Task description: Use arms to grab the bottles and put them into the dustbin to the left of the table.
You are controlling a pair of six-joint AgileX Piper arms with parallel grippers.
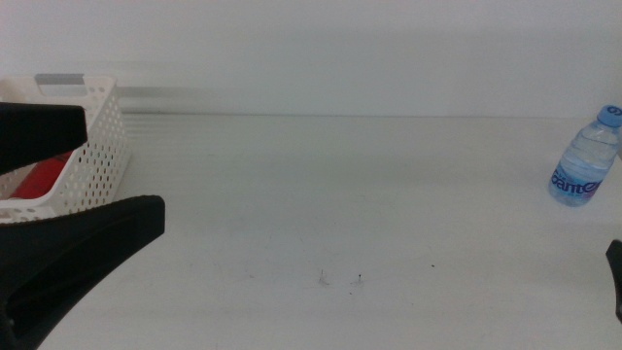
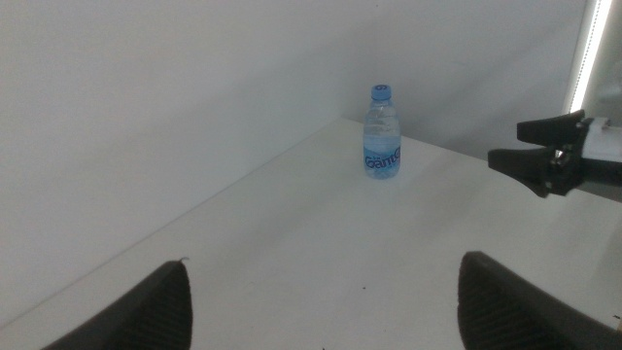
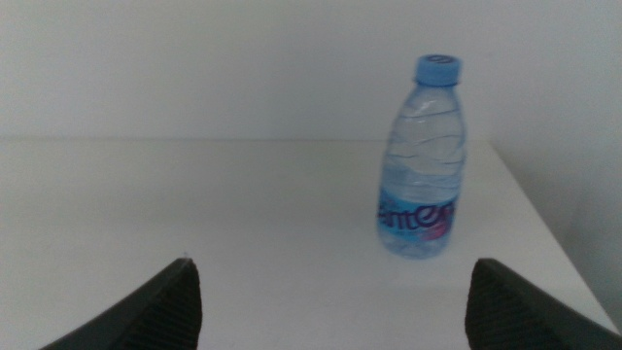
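The small clear water bottle [image 1: 588, 156] with a blue cap stands upright at the table's far right. It also shows in the left wrist view [image 2: 382, 136] and, close up, in the right wrist view [image 3: 423, 165]. The white dustbin [image 1: 97, 146] sits at the far left with a red can [image 1: 39, 175] inside, partly hidden by my left jaw. My left gripper [image 1: 121, 165] is open and empty beside the dustbin [image 2: 324, 264]. My right gripper [image 3: 335, 264] is open and empty, short of the water bottle; only a sliver of it shows in the middle view [image 1: 614, 277]. The yellow tea bottle is out of view.
The white table [image 1: 340, 214] has a few small dark specks [image 1: 340, 280] near its front middle. A white wall runs behind it. In the left wrist view the right arm's gripper [image 2: 505, 143] shows, open, to the side of the bottle.
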